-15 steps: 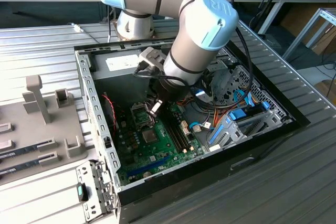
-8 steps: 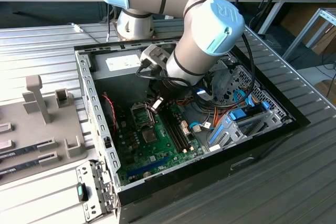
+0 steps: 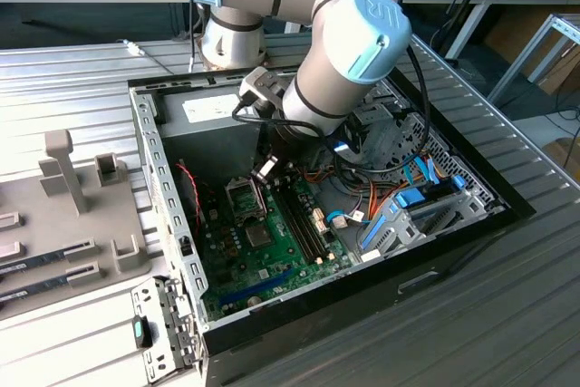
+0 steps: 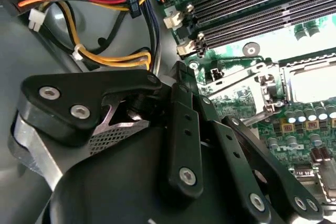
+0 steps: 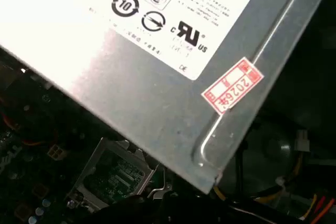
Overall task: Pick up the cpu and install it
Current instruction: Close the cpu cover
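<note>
**Gripper over the processor socket.** The gripper [image 3: 265,169] hangs at the end of the arm inside the open computer case [image 3: 164,197]. It is low over the green motherboard [image 3: 245,265]. It is closed.

A small pale flat piece shows at its tip in the exterior view. This is part of the gripper's own fingers, not the cpu. A lidded silver chip lies on the board, in the socket, and none lies on the table beside the case.

The socket [image 3: 243,195] lies just beside the tip, slightly toward the exterior view's left and a little nearer the camera. In the second wrist view the socket [image 4: 310,85] stands with its metal retaining frame swung up, so the cpu in its seat is uncovered. In the first wrist view the socket [image 5: 113,179] appears as a square frame just past the edge of the grey power-supply box [image 5: 157,77].

That box [image 3: 213,111] sits at the far end of the case, beyond both gripper and socket. The long memory slots [image 3: 299,215] run near-to-far on the exterior view's right of the socket. The square chip on the board is the cpu, sitting in the socket.

The governing relation is a short offset, down and toward the exterior view's left, from tip to socket.
</note>
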